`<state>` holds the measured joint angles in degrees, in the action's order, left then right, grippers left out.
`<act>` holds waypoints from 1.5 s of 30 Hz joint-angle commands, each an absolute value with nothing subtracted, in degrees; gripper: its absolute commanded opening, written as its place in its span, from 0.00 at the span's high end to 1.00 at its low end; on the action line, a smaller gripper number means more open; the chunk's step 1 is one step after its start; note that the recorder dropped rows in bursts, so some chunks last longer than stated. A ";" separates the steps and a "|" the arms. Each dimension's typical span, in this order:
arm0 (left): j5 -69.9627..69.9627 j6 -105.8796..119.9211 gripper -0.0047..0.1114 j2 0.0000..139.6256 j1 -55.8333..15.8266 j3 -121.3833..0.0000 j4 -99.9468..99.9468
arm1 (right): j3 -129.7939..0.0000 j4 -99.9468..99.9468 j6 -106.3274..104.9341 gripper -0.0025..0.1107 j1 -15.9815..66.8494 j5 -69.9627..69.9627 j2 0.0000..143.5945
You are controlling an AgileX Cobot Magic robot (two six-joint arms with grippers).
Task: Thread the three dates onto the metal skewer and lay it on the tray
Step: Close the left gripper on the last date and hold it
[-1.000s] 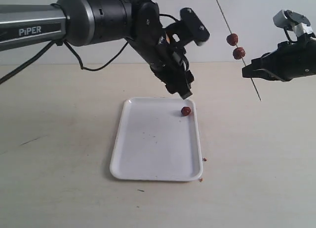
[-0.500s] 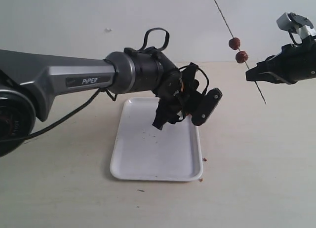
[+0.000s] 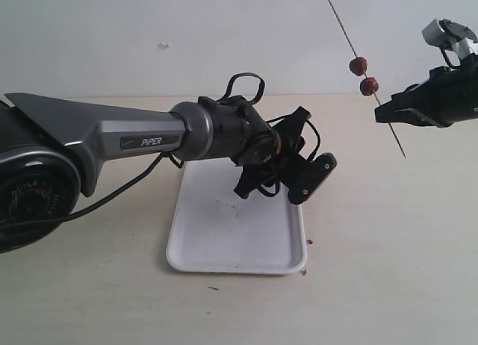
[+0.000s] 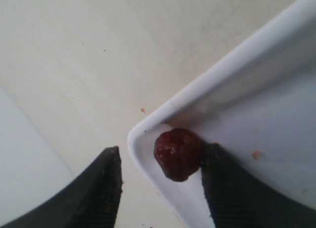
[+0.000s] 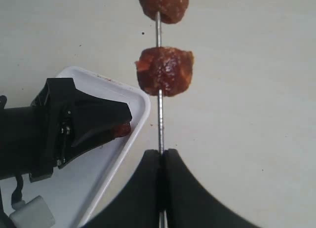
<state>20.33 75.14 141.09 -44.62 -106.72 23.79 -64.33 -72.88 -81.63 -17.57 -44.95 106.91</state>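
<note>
Left tool (image 4: pixel 163 186), jaws apart, straddles third date (image 4: pixel 178 154) at tray (image 4: pixel 256 60) corner, mid ext. frame, to grab it; right tool (image 3: pixel 382 115) pinches skewer (image 3: pixel 343 24) w/ two dates (image 3: pixel 368 85), upper right, top end bare for threading.

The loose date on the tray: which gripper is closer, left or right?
Left. The left gripper has its fingers either side of the date, one outside the tray rim. The right gripper is away to the side, raised, pinching the skewer.
</note>
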 commanded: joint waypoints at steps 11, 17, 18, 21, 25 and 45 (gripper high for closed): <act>21.30 74.57 0.67 141.71 -44.70 -106.61 22.63 | -64.40 -73.30 -81.86 0.98 -17.89 -45.61 106.63; 21.30 74.57 0.67 141.71 -44.70 -106.61 22.26 | -64.40 -73.65 -81.97 0.98 -17.89 -45.61 106.63; 21.30 74.57 0.67 141.71 -44.70 -106.61 22.28 | -64.40 -73.65 -81.97 0.98 -17.89 -45.73 106.63; 21.30 74.57 0.67 141.71 -44.70 -106.61 22.15 | -64.40 -73.65 -81.87 0.98 -17.89 -45.71 106.63; 21.30 74.57 0.69 141.71 -44.70 -106.61 21.93 | -64.40 -73.65 -81.88 0.98 -17.89 -45.87 106.63; 22.15 71.54 0.71 141.71 -44.70 -106.61 21.66 | -64.40 -74.15 -81.88 0.98 -17.89 -46.74 106.63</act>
<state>21.00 73.19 141.59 -44.62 -106.72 22.49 -64.33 -73.43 -81.63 -17.57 -46.22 106.91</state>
